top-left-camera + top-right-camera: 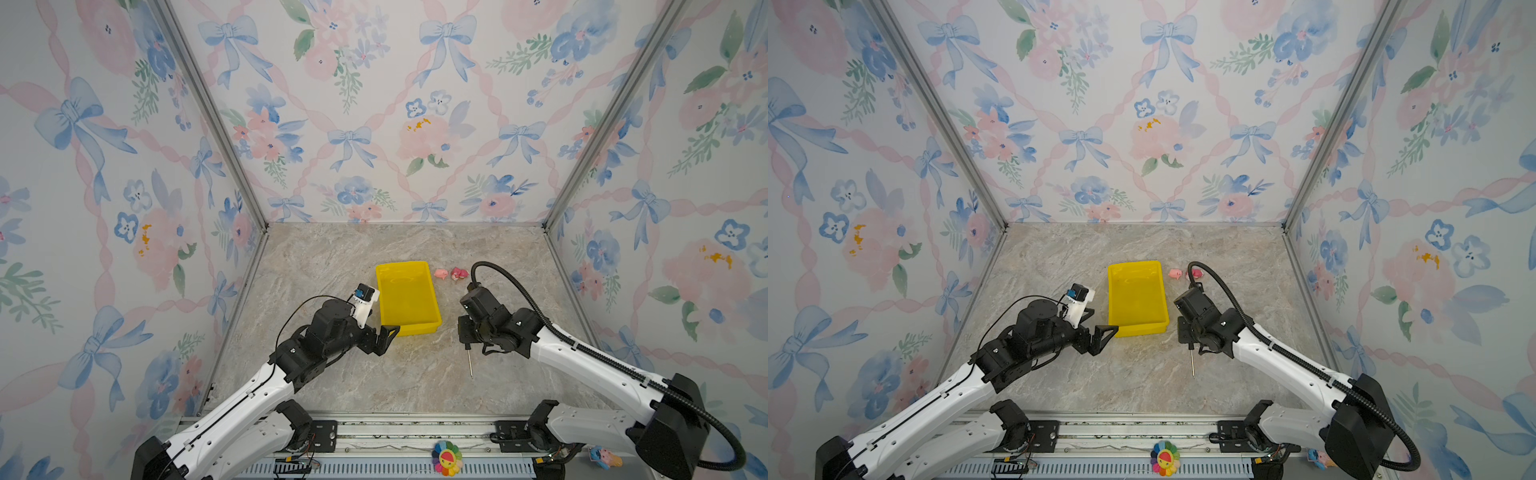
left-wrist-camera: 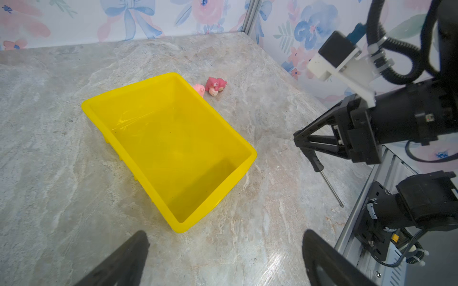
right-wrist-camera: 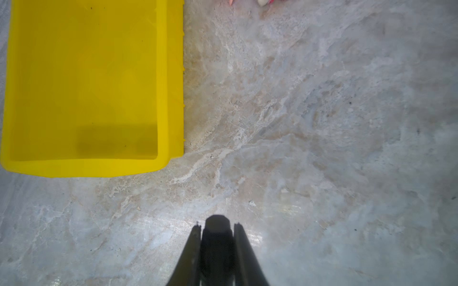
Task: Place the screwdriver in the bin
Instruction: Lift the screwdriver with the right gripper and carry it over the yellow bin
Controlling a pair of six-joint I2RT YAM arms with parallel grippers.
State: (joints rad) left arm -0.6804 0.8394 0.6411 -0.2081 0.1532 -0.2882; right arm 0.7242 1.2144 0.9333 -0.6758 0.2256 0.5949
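Observation:
The yellow bin [image 1: 407, 299] [image 1: 1136, 295] stands on the marble table with nothing in it. My right gripper [image 1: 465, 341] [image 1: 1188, 343] is shut on the black handle of the screwdriver [image 2: 314, 159] [image 3: 218, 237], to the right of the bin's near corner. The thin silver shaft [image 1: 470, 363] slopes down toward the table's front edge, its tip low over the table. In the left wrist view the bin [image 2: 173, 148] lies ahead and the right gripper [image 2: 298, 138] is at the side. My left gripper [image 1: 384, 338] [image 2: 225, 237] hangs open and empty by the bin's near left corner.
Two small pink toy figures [image 1: 441, 273] [image 1: 459, 273] lie just beyond the bin's far right corner. Flowered walls close in the table on three sides. A metal rail with a rainbow flower [image 1: 446, 457] runs along the front edge.

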